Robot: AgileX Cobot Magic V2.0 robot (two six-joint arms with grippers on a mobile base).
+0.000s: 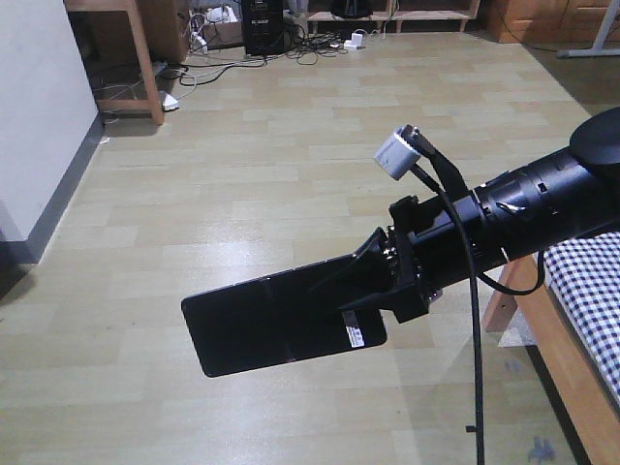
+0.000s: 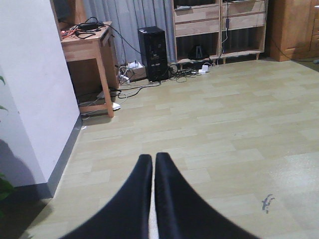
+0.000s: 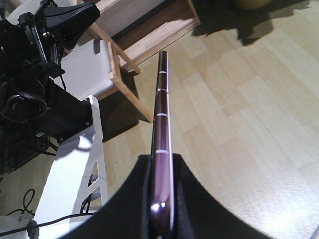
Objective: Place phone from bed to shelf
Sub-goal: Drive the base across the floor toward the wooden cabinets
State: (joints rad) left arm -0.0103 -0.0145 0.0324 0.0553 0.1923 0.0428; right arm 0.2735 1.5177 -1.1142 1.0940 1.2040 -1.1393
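right gripper (image 1: 356,291) pinching flat glossy black foldable phone (image 1: 271,329) by its stickered end, rest jutting ahead | judged stiff, slick, fragile, light; steadier held mid-body | left gripper (image 2: 153,162) pressed together, empty

Pale plank floor, with furniture lined up along the far wall.
Ahead of the left gripper (image 2: 153,158) the wood-look floor (image 2: 224,124) runs to a grey curtain (image 2: 129,15), where a black computer tower (image 2: 152,52) stands among tangled cables (image 2: 134,88). Ahead and to the left, a wooden desk (image 2: 87,47) sits against a white wall (image 2: 30,84) with grey skirting (image 2: 64,172) — ahead to the right stands a brown cabinet (image 2: 294,27), and soft glare lies on the planks.
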